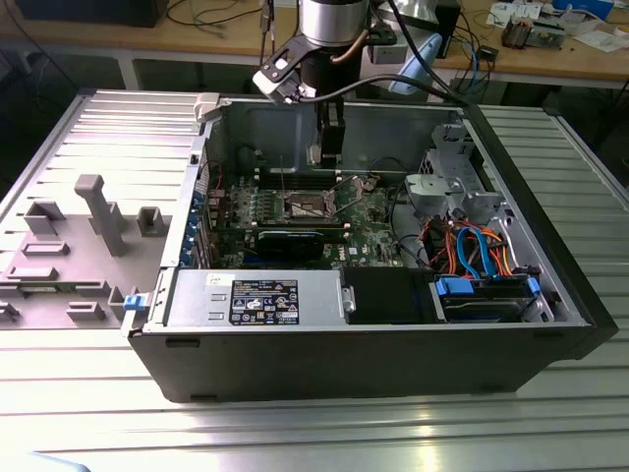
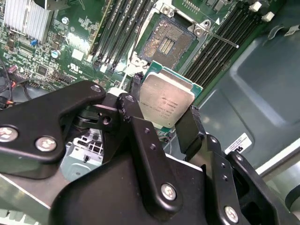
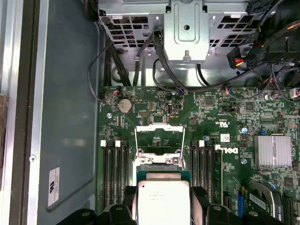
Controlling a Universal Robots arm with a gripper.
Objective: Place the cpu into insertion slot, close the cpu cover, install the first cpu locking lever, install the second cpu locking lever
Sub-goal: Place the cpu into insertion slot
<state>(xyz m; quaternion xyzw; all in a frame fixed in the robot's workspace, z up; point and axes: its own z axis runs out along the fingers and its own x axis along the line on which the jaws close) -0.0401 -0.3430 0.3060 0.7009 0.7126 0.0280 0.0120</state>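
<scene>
The black, angular gripper point(image 2: 161, 112) is closed partway on the cpu point(image 2: 166, 101), its two matte fingers point(image 2: 133, 101) pressing against opposite edges of the chip. The chip is a flat square with a dull brushed-silver lid on a thin green substrate, and its top face shows in both wrist views. It hangs in the air, clear of the board and near the insertion slot point(image 2: 164, 42), which lies open below it: a square recess with a dark, finely grained centre, a few gold-toned strips and a bright metal rim. In the first wrist view the cpu point(image 3: 163, 199) sits between the fingers just beside the socket, and the cpu cover point(image 3: 159, 128), a thin silver frame with a square window, stands swung up off the slot. A slim wire locking lever point(image 2: 222, 40) juts out from one socket corner. Long narrow black memory slots point(image 2: 117, 33) flank the socket on the glossy green motherboard point(image 1: 373, 211), and a finned silver heat sink point(image 3: 272, 151) lies further along it. In the exterior view the gripper point(image 1: 329, 143) reaches down into the open, dark sheet-metal computer case point(image 1: 393, 364), which rests on a ribbed aluminium table point(image 1: 295, 433).
</scene>
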